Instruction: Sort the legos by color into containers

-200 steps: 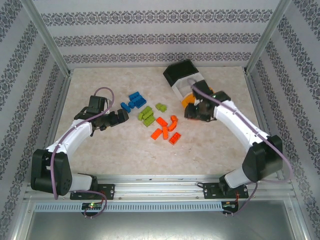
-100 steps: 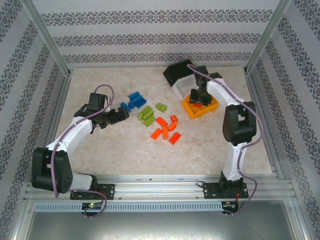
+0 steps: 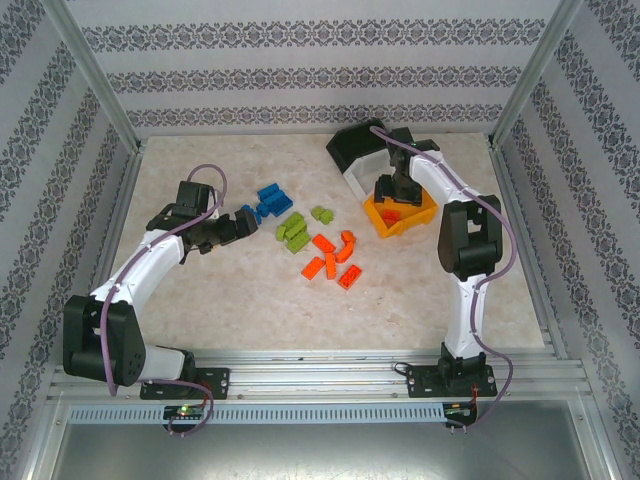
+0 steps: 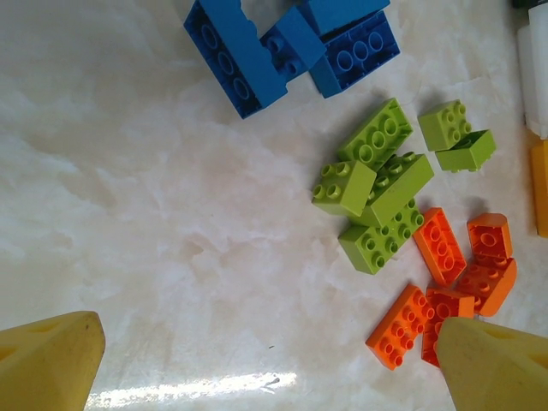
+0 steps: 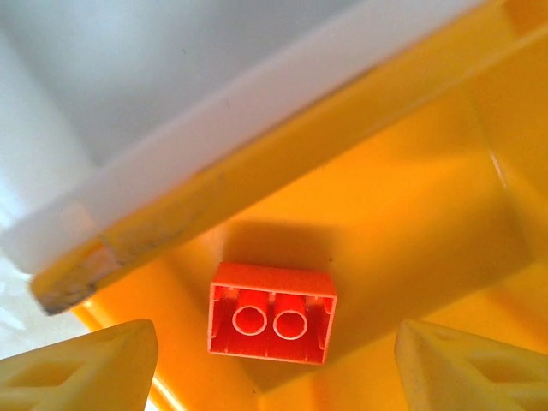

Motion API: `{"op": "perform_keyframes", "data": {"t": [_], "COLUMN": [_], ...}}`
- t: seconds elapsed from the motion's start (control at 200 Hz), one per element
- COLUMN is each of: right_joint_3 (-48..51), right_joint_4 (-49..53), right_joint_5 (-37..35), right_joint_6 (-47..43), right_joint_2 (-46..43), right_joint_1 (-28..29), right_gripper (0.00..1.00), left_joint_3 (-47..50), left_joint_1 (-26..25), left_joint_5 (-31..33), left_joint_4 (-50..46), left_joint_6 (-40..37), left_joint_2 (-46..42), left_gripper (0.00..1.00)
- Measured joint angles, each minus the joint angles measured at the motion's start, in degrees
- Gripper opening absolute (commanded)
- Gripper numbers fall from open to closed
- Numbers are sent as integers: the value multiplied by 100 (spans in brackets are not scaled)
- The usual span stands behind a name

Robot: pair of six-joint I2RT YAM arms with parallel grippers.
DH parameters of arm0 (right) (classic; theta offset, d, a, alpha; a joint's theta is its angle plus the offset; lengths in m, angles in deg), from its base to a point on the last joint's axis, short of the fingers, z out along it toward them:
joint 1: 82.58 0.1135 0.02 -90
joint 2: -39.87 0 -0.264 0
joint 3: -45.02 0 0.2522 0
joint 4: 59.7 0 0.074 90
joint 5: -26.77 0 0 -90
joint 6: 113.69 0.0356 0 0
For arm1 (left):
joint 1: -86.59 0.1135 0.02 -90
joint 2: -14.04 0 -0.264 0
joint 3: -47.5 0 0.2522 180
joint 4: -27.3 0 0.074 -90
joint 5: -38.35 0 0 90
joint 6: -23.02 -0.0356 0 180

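Observation:
Loose legos lie mid-table in three clumps: blue [image 3: 268, 202], lime green [image 3: 293, 230] and orange-red [image 3: 335, 258]. My left gripper [image 3: 245, 222] hovers open just left of them, with bare tabletop between its yellow fingertips [image 4: 51, 360]. The left wrist view shows blue bricks [image 4: 257, 51], green ones [image 4: 377, 188] and orange ones [image 4: 445, 274]. My right gripper [image 3: 390, 192] hangs open over the orange-yellow container [image 3: 410, 222]. One orange-red brick [image 5: 272, 312] lies upside down on that bin's floor [image 5: 411, 197], free between the spread fingers of the right gripper [image 5: 274, 364].
The white container [image 3: 362, 176] touches the orange-yellow one, its wall [image 5: 214, 111] close beside my right gripper. The black container [image 3: 355, 143] stands behind it. Metal frame posts and patterned walls ring the table. Bare marble-look surface lies at the front.
My right arm swung from beside the orange-yellow bin to above it, opened its jaws and let the orange-red brick fall inside. The left gripper edged slightly toward the blue bricks.

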State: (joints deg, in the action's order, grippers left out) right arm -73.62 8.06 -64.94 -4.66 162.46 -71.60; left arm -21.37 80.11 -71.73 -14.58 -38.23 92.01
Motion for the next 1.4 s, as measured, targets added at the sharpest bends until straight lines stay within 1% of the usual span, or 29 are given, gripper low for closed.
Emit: {"op": "perform_keyframes", "data": {"t": [0.14, 0.245, 0.345, 0.445, 0.53, 0.605, 0.754, 0.814, 1.139, 1.399], "right_joint_3": [-20, 199, 691, 1355, 1862, 2205, 2450, 2494, 2551, 2551], "right_joint_4": [72, 66, 22, -22, -52, -7, 46, 48, 20, -20], "right_joint_5": [2, 61, 249, 573, 850, 933, 835, 737, 282, 238], "right_joint_6": [7, 22, -17, -155, -348, -573, -970, -1075, -1351, -1390], "right_joint_2": [-334, -970, -1709, -2218, -2277, -2170, -1781, -1641, -1128, -918], "right_joint_1": [42, 214, 695, 1399, 1969, 2332, 2787, 2857, 2813, 2623], "right_gripper": [76, 79, 85, 87, 88, 88, 89, 89, 89, 86], "left_joint_3": [0, 0, 7, 114, 306, 452, 501, 501, 503, 503], "left_joint_1": [0, 0, 0, 0, 0, 0, 0, 0, 0, 0], "left_joint_5": [-7, -55, -94, -101, -98, -96, -98, -114, -109, -87], "left_joint_4": [11, 35, 81, 234, 306, 313, 308, 308, 304, 299], "left_joint_6": [2, 4, 24, 48, 50, 50, 48, 48, 50, 68], "left_joint_2": [39, 122, 146, 96, -20, -101, -125, -131, -389, -396], "left_gripper": [100, 100, 100, 100, 100, 100, 100, 100, 100, 100]}}
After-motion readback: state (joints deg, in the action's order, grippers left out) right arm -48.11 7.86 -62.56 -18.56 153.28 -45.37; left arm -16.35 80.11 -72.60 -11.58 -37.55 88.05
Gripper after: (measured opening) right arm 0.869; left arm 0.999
